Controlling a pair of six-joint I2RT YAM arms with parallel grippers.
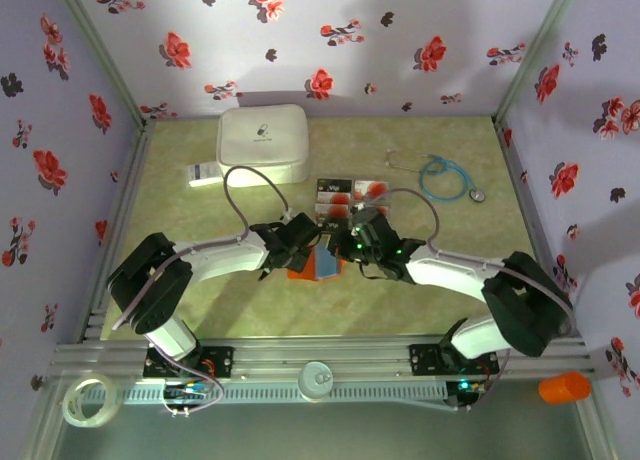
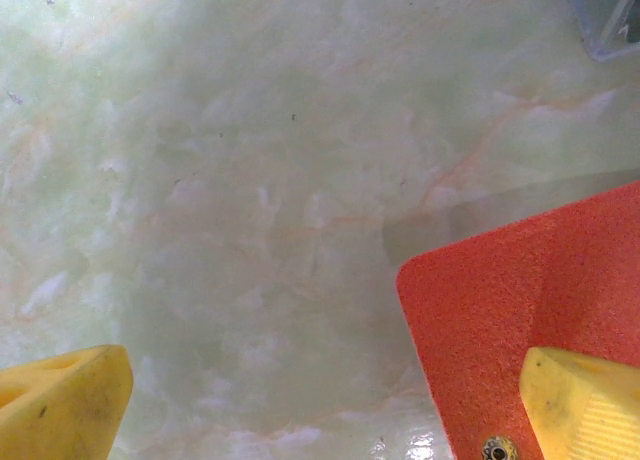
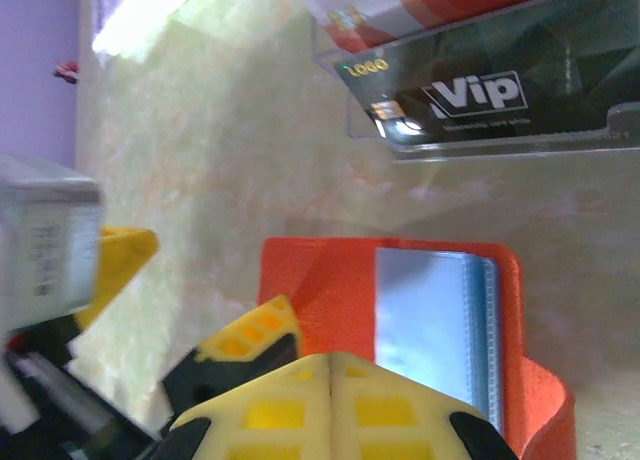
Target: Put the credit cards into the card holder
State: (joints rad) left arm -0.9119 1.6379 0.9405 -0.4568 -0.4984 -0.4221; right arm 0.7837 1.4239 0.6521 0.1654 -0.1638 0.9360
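Marbled tabletop [image 2: 250, 180] spreads wide beyond one rounded corner of the card holder [image 2: 520, 310].

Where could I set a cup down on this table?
Bare tabletop lies at the front, between the near edge and the card holder. Another patch lies between the white case and the stethoscope. The middle is crowded: the left gripper and right gripper hover at the holder by the credit cards.

Holder [image 1: 322, 268]: partly hidden under left gripper [image 1: 303, 248], right gripper [image 1: 348, 248]. Cards [image 3: 470, 95]: cut off at top, right edges of right wrist view.
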